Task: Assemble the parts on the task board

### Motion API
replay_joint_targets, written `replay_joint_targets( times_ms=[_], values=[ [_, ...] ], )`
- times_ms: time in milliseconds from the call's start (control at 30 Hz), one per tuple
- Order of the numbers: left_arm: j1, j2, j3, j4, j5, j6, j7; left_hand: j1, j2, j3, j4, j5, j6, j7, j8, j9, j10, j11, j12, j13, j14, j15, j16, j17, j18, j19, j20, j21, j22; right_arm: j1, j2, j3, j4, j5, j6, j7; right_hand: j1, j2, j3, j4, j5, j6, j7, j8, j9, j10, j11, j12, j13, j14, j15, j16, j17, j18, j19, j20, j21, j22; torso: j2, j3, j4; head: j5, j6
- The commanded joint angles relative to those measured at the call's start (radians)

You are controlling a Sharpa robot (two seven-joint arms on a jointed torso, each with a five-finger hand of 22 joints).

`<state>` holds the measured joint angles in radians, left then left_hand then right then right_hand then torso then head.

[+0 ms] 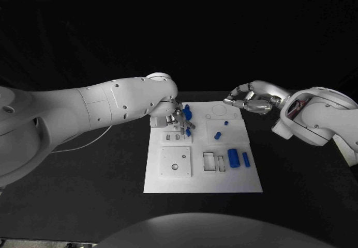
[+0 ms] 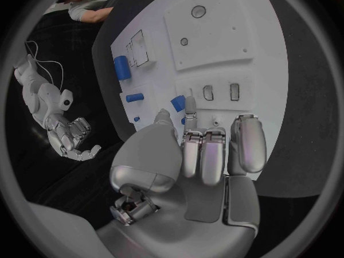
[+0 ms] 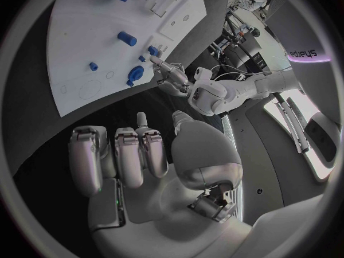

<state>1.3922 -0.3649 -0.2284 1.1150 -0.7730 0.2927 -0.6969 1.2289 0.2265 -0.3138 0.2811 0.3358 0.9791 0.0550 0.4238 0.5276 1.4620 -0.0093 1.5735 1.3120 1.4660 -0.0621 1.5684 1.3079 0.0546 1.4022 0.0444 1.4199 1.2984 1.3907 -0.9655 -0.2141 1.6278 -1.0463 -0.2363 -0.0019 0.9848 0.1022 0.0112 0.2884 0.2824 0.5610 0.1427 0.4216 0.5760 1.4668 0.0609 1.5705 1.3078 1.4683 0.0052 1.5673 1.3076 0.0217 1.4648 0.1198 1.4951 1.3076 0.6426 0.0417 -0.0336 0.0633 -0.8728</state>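
The white rectangular task board lay in the middle of the black table. The left hand reached over its far left part, fingertips beside a small blue cylindrical part; whether it pinched anything I could not tell. The right hand hung beyond the board's far right corner, fingers curled, holding nothing. Larger blue cylinders lay near the board's right edge.

The left silver hand and its white arm crowd the far-left corner of the white rectangular task board among small blue parts; the black bench lies open around it.
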Motion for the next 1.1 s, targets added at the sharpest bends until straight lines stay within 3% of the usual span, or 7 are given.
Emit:
replay_joint_targets(
  times_ms=[33, 233, 567, 667, 1100],
  values=[
    [-0.002, 0.005, 0.001, -0.001, 0.010, 0.007, -0.142, 0.016, 0.008, 0.006, -0.001, 0.004, -0.009, -0.001, -0.001, 0.002, 0.109, -0.006, -0.003, 0.259, 0.105, -0.004, 0.002, 0.263, 0.012, -0.009, 0.001, -0.005, -0.001, -0.001, 0.000, 0.000, 0.002, -0.002, 0.010, 0.005, 0.011, 0.001, -0.005, 0.000, 0.003, 0.003, 0.006, 0.005, -0.001, 0.104, 0.004, 0.000, 0.263, 0.102, 0.007, 0.003, 0.263, 0.005, 0.028, 0.003, -0.004, 0.229, 0.000, -0.0003, 0.0010, -0.002, 0.000],
    [-0.006, 0.012, 0.001, -0.003, 0.010, 0.011, -0.141, 0.017, 0.008, 0.008, -0.002, 0.004, -0.010, -0.001, -0.001, 0.006, 0.109, -0.006, -0.003, 0.259, 0.105, -0.004, 0.002, 0.263, 0.012, -0.010, 0.002, -0.006, -0.002, -0.002, 0.000, 0.000, 0.001, -0.002, 0.013, 0.002, 0.014, 0.002, -0.006, -0.001, 0.005, 0.004, 0.007, 0.006, -0.001, 0.104, 0.005, 0.000, 0.263, 0.102, 0.007, 0.003, 0.263, 0.005, 0.026, 0.003, -0.006, 0.228, 0.000, 0.0000, 0.0020, -0.006, 0.000],
    [-0.009, 0.015, 0.001, -0.005, 0.010, 0.012, -0.141, 0.020, 0.010, 0.014, -0.002, 0.004, -0.010, -0.001, -0.002, 0.014, 0.109, -0.006, -0.003, 0.259, 0.105, -0.004, 0.002, 0.263, 0.014, -0.013, 0.002, -0.010, -0.006, -0.004, -0.003, 0.000, 0.001, -0.002, 0.018, 0.001, 0.020, 0.002, -0.006, -0.001, 0.007, 0.006, 0.007, 0.007, -0.002, 0.104, 0.005, 0.000, 0.263, 0.102, 0.008, 0.003, 0.263, 0.007, 0.021, 0.004, -0.011, 0.226, -0.001, 0.0007, 0.0024, -0.001, 0.000],
    [-0.009, 0.015, 0.001, -0.007, 0.009, 0.009, -0.141, 0.025, 0.010, 0.021, -0.004, 0.007, -0.011, -0.001, -0.002, 0.022, 0.109, -0.007, -0.003, 0.259, 0.105, -0.004, 0.002, 0.263, 0.014, -0.014, 0.002, -0.012, -0.007, -0.004, -0.004, 0.000, 0.001, -0.001, 0.020, 0.000, 0.024, 0.002, -0.007, -0.002, 0.009, 0.007, 0.008, 0.007, -0.002, 0.104, 0.006, 0.000, 0.263, 0.102, 0.008, 0.003, 0.263, 0.007, 0.019, 0.004, -0.013, 0.225, -0.002, -0.0005, 0.0022, -0.002, 0.000],
    [-0.010, 0.019, 0.001, -0.009, -0.001, 0.009, -0.142, 0.091, -0.010, 0.106, -0.038, 0.070, -0.026, -0.008, -0.014, 0.085, 0.109, -0.013, -0.003, 0.259, 0.105, -0.010, 0.002, 0.263, 0.015, -0.016, -0.004, -0.021, -0.008, -0.006, -0.010, 0.000, 0.001, -0.001, 0.031, -0.006, 0.044, 0.002, -0.009, -0.004, 0.016, 0.010, 0.009, 0.008, -0.004, 0.104, 0.007, 0.000, 0.263, 0.102, 0.010, 0.003, 0.263, 0.011, 0.009, 0.006, -0.023, 0.221, -0.002, 0.0000, 0.0036, -0.001, 0.000]
  ],
)
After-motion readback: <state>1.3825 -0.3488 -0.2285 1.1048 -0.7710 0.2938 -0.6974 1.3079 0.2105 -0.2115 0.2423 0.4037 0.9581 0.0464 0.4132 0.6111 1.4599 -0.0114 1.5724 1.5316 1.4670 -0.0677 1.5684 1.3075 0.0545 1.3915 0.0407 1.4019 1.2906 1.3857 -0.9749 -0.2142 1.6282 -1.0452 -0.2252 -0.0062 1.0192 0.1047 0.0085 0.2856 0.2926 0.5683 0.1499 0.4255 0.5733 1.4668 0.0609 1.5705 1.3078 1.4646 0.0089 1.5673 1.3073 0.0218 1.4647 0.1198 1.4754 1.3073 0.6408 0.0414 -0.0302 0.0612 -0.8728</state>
